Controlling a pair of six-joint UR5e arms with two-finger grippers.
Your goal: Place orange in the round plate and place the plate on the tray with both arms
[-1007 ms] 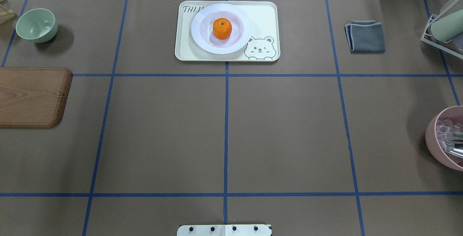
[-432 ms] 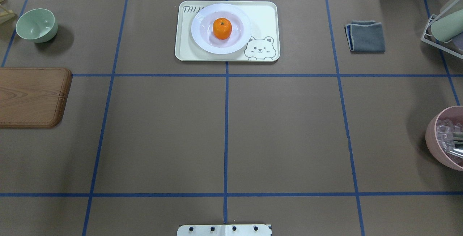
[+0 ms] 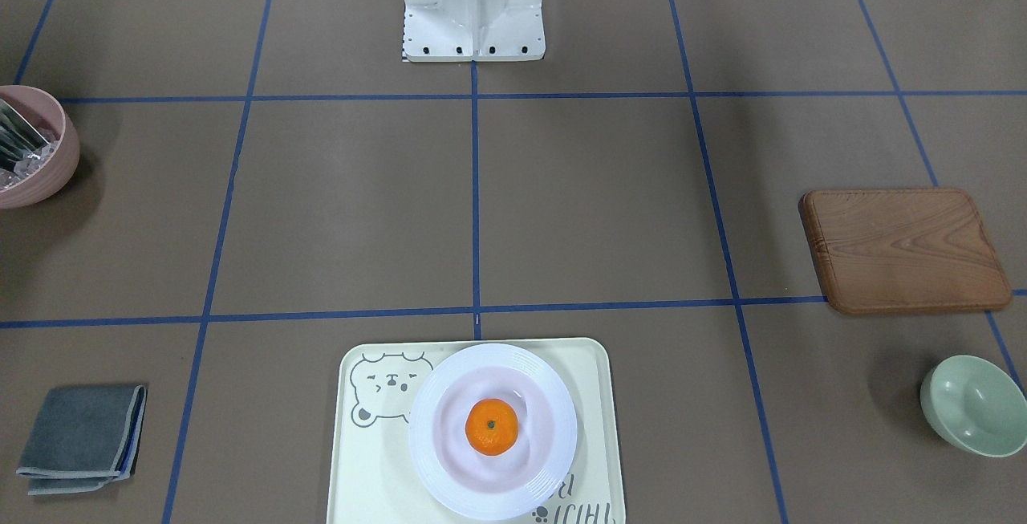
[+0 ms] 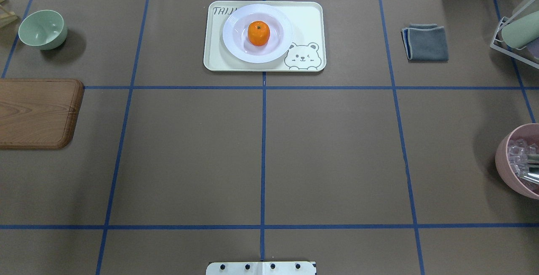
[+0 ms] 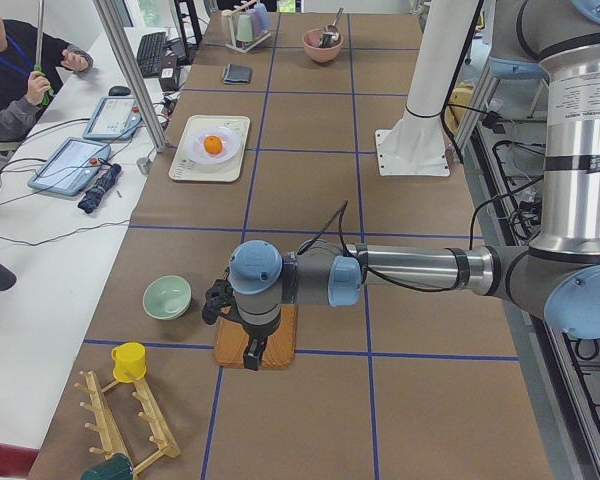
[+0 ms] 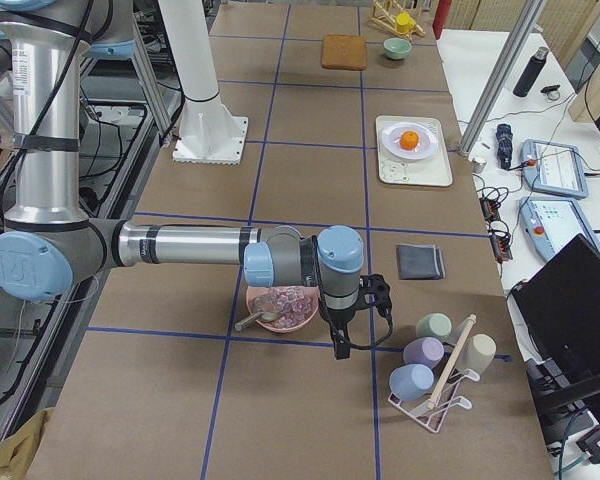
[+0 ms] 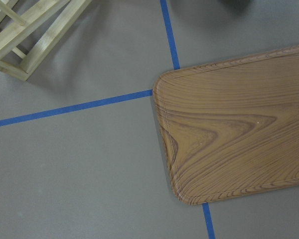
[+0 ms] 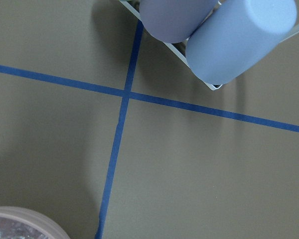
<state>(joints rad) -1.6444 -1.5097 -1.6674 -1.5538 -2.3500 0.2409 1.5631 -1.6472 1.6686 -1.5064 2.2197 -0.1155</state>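
Neither arm shows in the overhead or front view, and neither wrist camera catches its own fingers. The grippers appear only in the two side views, small and dark. I cannot tell how far the jaws of the left gripper (image 5: 250,345) or the right gripper (image 6: 340,338) stand apart, but neither holds anything.

The left gripper hangs over the wooden board (image 7: 239,129), of which its wrist view shows one rounded end; the rest is cut off. The right gripper hangs just beside the pink bowl (image 6: 280,310), between it and the cups (image 8: 239,35) on a wire rack. Only a sliver of the bowl's rim reaches the right wrist view.

The orange (image 4: 258,33) sits in the middle of the plate (image 4: 236,47). The plate rests on the tray (image 4: 307,18) and covers part of its lettering. The front view cuts off one edge of the tray. The tray lies at the middle of the table's far side, well apart from both grippers, which are at opposite ends of the table.
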